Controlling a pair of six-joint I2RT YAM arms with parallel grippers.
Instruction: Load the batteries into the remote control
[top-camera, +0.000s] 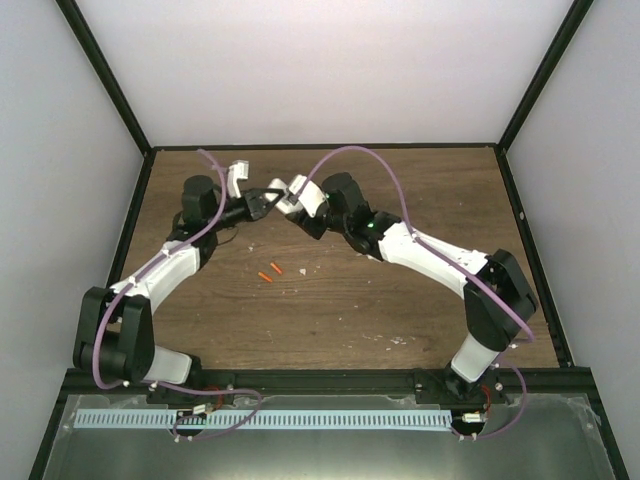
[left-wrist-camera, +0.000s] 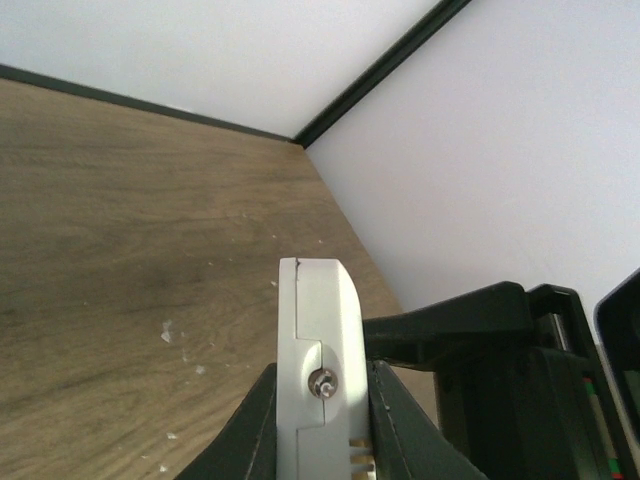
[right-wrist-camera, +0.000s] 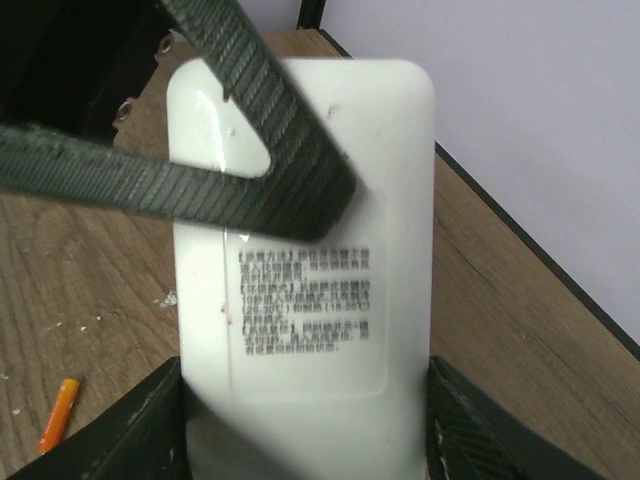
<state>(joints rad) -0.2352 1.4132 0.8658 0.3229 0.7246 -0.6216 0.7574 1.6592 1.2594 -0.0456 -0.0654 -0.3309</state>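
Plainly, the remote control (right-wrist-camera: 310, 330) is a small white rectangular slab with rounded corners. It shows its glossy back, which carries a block of fine black print inside a faintly outlined panel; the print is too small to read. Its lower end sits between the two fingers of the right tool (right-wrist-camera: 305, 405), opening beside its long sides, and that end is cut off by the picture's edge. The left tool (left-wrist-camera: 320, 390) is closed on it, clamping the thin body front and back where it is seen edge-on. From the right wrist, a ribbed dark finger (right-wrist-camera: 270, 110) of the left tool crosses the upper back and hides part of it. The front face is out of sight. The batteries (top-camera: 264, 277), two tiny orange-red cylinders, lie loose on the wooden surface (top-camera: 400, 300), well apart from both tools on the side toward the arm bases.
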